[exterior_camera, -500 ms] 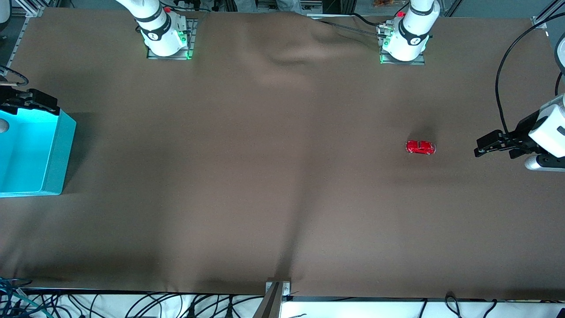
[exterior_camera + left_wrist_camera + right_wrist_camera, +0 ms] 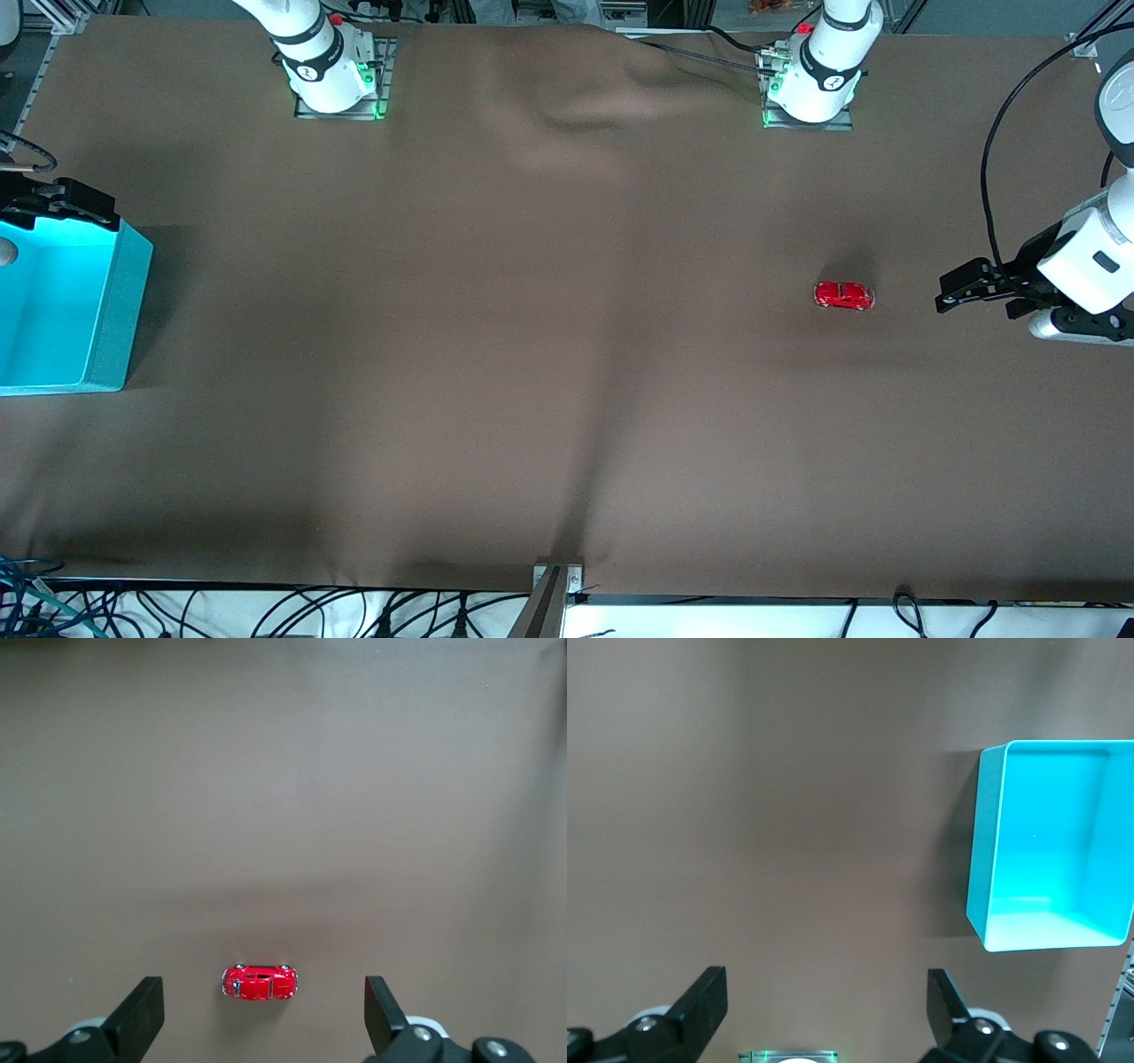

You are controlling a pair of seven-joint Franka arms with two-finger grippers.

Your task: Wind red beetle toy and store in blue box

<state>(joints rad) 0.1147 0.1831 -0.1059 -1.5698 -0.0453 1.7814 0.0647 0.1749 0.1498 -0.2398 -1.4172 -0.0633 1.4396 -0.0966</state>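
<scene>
The red beetle toy (image 2: 844, 295) sits on the bench (image 2: 532, 372) toward the left arm's end, well apart from the blue box (image 2: 106, 301), which stands at the right arm's end. The left pincer (image 2: 946, 296) hangs, fingers spread, over the bench near the toy, closer to that end's edge. The right pincer (image 2: 824, 1005), also spread, is over the bench beside the box.

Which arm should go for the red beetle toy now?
Left. Its gripper is open, up in the air beside the red beetle toy, which shows between its jaws in the left wrist view. The right gripper waits open by the blue box.
</scene>
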